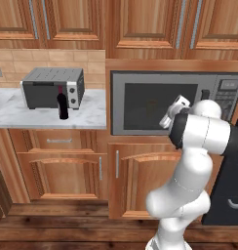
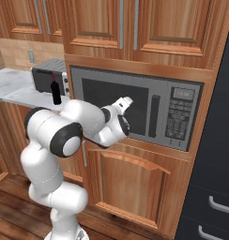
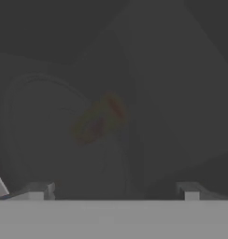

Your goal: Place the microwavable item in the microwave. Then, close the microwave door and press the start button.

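Observation:
The microwave [image 1: 160, 78] [image 2: 135, 77] is built in between wooden cabinets, and its door [image 2: 111, 84] with the dark window stands shut. Its vertical bar handle [image 2: 155, 116] [image 1: 205, 94] sits left of the keypad panel [image 2: 177, 119] [image 1: 226, 100]. My gripper [image 1: 174, 110] [image 2: 125, 103] [image 3: 116, 191] is open, right up against the door glass, holding nothing. Through the dark glass in the hand view, the yellow mug with its red mark [image 3: 97, 121] shows dimly, lying on the round plate [image 3: 36, 130] inside.
A dark wine bottle [image 1: 62, 103] [image 2: 55, 93] stands before the grey toaster oven [image 1: 52, 87] [image 2: 49, 74] on the marble counter [image 1: 23, 114] to the left. A black appliance with drawer handles [image 2: 219, 187] fills the right side. Wooden cabinet doors [image 1: 140, 171] lie below.

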